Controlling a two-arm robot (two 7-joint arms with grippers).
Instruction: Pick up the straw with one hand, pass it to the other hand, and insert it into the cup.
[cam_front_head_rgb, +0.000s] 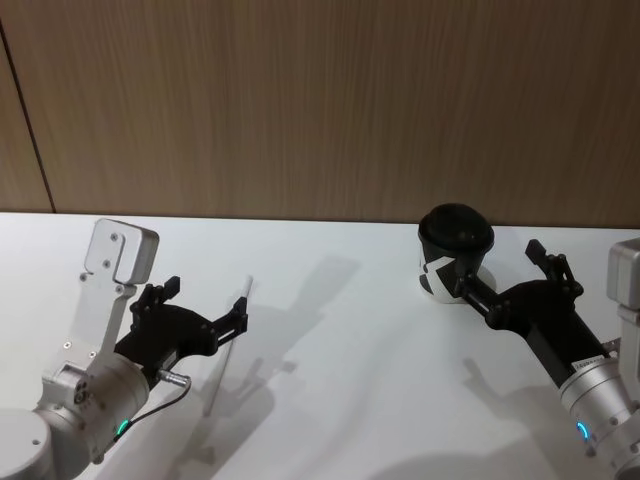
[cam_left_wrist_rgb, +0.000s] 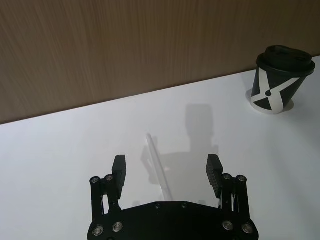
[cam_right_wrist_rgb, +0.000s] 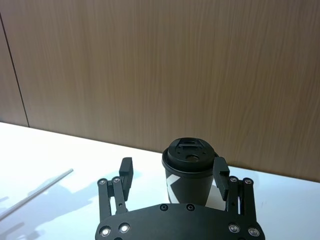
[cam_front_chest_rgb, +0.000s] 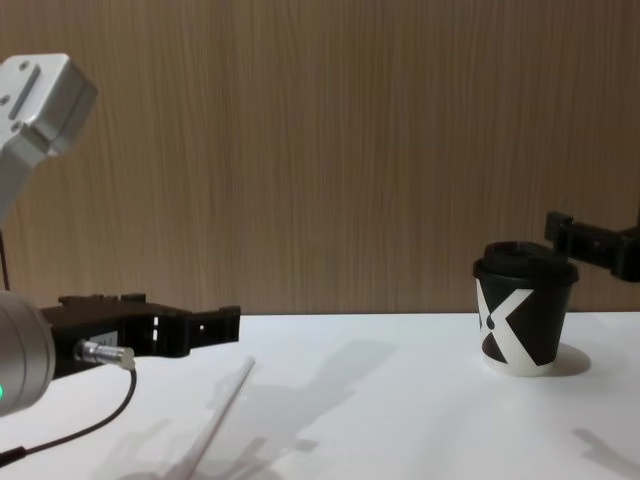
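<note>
Hovering our left gripper (cam_front_head_rgb: 207, 297) over the straw (cam_front_head_rgb: 228, 352), we have its fingers spread wide and gripping nothing. The straw lies on the white table (cam_front_head_rgb: 350, 390), under the gap between them. Our right gripper (cam_front_head_rgb: 487, 257) is likewise released, its fingers apart on either side of the upright cup (cam_front_head_rgb: 455, 240) near lid height. We cannot tell whether they touch it.
</note>
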